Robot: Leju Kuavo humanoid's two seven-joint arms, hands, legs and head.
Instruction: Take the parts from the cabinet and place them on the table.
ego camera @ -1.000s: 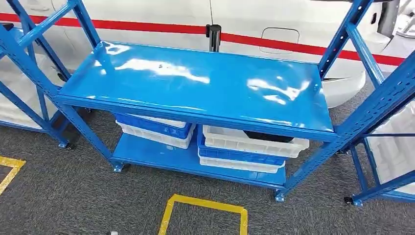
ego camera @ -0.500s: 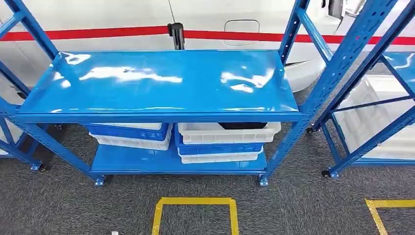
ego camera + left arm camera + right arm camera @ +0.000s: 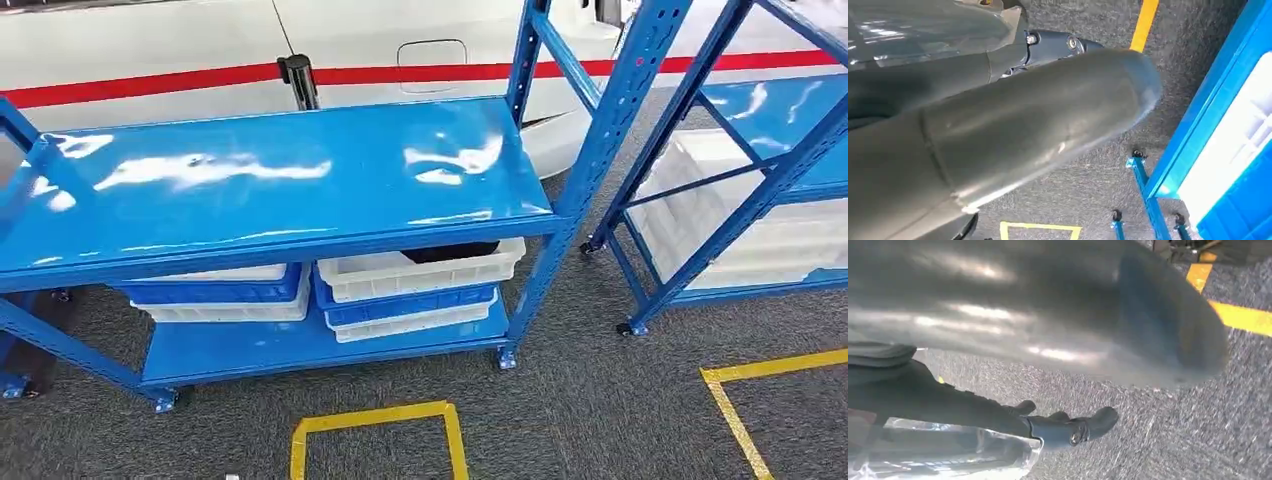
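Two stacks of white and blue plastic crates sit on the bottom shelf of the glossy blue steel rack [image 3: 280, 180] as I line the robot up with it, at the approach step with no pick begun. The task's thing, a dark flat part [image 3: 450, 252], lies in the top white slotted crate [image 3: 420, 272] of the right-hand stack, tucked just under the rack's shiny upper shelf. A second blue rack [image 3: 700, 170] holding white crates stands beside it to the right, and a yellow taped square [image 3: 375, 440] marks the grey carpet in front. Both arms hang low: the left hand [image 3: 1013, 130] and the right hand [image 3: 1048, 330] appear in their wrist views above the carpet, and I cannot tell whether either is spread or curled (the thick grey thumb blocks most of each picture), though I see nothing held. As I judge it, the next move calls for squaring up at the taped square, bending low and reaching one hand under the upper shelf into that top crate, where clearance looks tight.
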